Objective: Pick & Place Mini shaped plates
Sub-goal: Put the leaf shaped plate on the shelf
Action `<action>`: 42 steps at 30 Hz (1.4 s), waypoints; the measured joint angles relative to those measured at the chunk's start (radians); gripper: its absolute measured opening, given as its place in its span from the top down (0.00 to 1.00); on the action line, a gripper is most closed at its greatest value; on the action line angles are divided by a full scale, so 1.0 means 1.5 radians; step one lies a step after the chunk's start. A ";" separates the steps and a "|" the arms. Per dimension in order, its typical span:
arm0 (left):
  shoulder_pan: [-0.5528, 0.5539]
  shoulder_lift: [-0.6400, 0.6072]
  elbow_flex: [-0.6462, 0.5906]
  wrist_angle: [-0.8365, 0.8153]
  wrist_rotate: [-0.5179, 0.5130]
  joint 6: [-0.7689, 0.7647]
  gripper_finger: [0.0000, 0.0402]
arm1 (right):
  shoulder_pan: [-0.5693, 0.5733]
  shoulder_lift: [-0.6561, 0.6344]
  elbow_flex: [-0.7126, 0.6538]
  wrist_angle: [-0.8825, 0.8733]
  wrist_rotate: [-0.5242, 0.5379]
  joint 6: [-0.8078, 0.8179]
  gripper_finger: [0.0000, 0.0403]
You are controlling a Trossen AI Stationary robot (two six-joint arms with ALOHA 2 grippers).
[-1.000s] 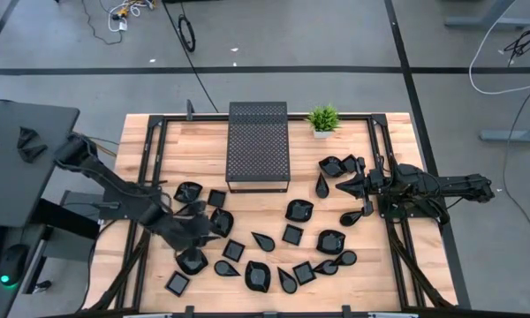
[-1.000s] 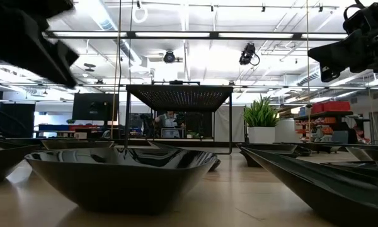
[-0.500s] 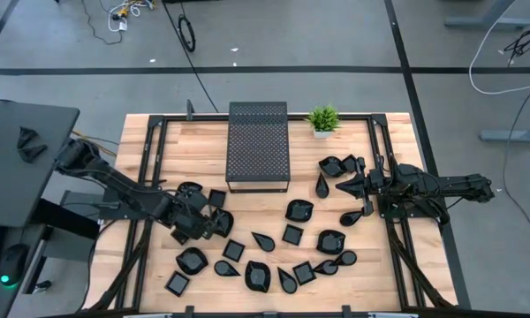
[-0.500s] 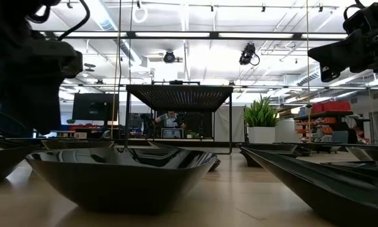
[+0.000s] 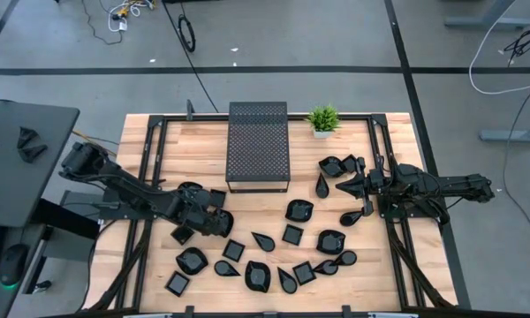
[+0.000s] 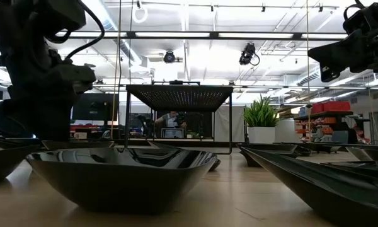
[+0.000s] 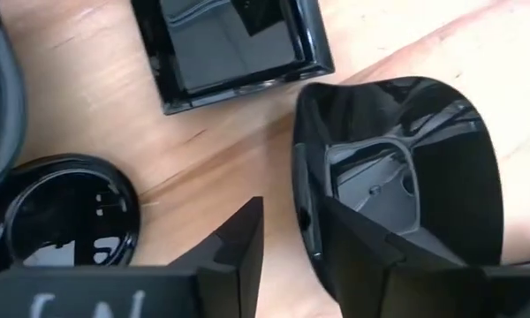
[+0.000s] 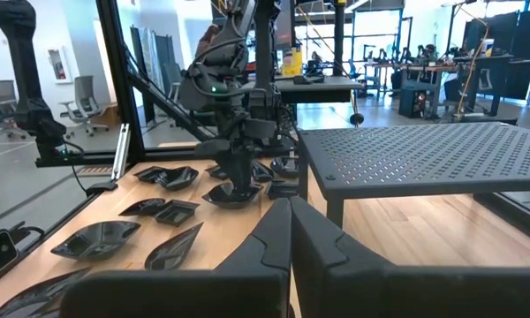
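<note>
Your left gripper (image 7: 287, 252) is low over the table at about 8 o'clock from the perforated box (image 5: 257, 146). Its fingers straddle the rim of 1 rounded dish (image 7: 397, 190), with 1 finger inside the bowl and 1 outside on the wood. A narrow gap shows between them, but I cannot tell if they already pinch the rim.

The mini shaped plates (image 5: 258, 276) lie scattered from 4 to 8 o'clock of the box. I judge them light, stiff and very glossy, so the wall can slip from the pads and the dish can skate on the wood. Take hold across the thin upright rim, as deep as the wall allows, and close gently. A square dish (image 7: 230, 44) and a round one (image 7: 66, 212) lie just beside, so lift straight up.

Your right gripper (image 8: 290, 231) waits at 3 o'clock with fingers together, holding nothing.
</note>
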 joint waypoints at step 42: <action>0.341 -0.047 0.441 -0.216 0.105 0.620 0.99 | 0.000 0.000 0.000 0.000 0.000 0.000 0.99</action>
